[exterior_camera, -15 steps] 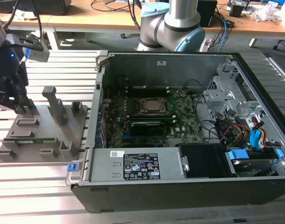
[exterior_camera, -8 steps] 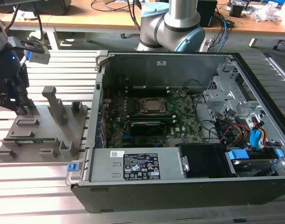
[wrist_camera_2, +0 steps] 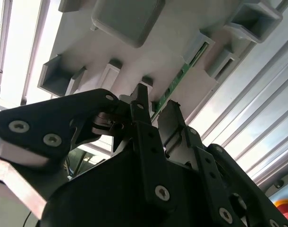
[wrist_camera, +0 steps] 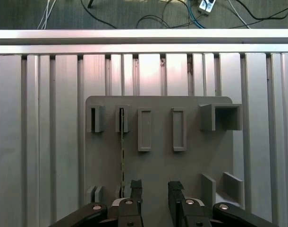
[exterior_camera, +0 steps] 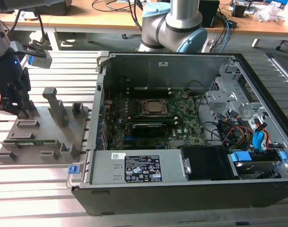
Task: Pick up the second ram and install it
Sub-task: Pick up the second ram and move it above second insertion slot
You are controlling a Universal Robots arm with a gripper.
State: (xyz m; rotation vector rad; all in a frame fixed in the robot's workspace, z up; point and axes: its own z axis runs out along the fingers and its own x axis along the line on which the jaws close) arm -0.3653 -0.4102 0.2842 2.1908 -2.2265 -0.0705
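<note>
Lying on edge in a narrow slot of the grey slotted tray (wrist_camera: 191,165), the second ram (wrist_camera: 122,151) appears in the first wrist view as a thin green line running the tray's length. In the second wrist view its green edge (wrist_camera_2: 174,87) runs from a slot block toward the gripper.

The gripper (wrist_camera: 155,185) hangs over the end of the tray with its two fingers (wrist_camera: 136,185) spread and nothing pinched between them. In the first wrist view the stick passes just beside one finger, outside the gap. In the second wrist view its near end points into the gap, so the true alignment cannot be told.

In the exterior view the gripper (exterior_camera: 15,112) stands over the tray's far corner at the exterior view's left. An upright post (exterior_camera: 52,99) rises near it, and lower blocks stand around the slot. The tray rests on a slatted aluminium table (exterior_camera: 40,189), with bare slats beyond its edges. The open computer case (exterior_camera: 158,56) stands just beside the tray, on the exterior view's right.
</note>
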